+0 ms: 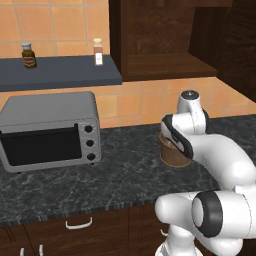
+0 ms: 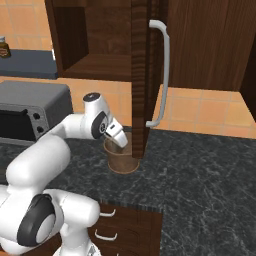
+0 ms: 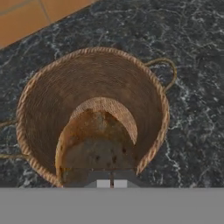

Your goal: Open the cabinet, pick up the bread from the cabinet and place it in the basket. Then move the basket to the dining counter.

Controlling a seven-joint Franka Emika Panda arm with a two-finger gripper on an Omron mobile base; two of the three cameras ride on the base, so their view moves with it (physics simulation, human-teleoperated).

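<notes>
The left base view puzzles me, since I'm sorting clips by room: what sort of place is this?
A kitchen, rendered rather than real. A grey toaster oven stands on a black marbled worktop, a dark wooden wall cabinet hangs open above orange tiles, and two small jars sit on a shelf.

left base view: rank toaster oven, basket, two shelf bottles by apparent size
1. Toaster oven, by far the largest.
2. Basket, partly hidden behind the arm.
3. Dark bottle and pale bottle: look alike, and farther back, so unranked.
</notes>
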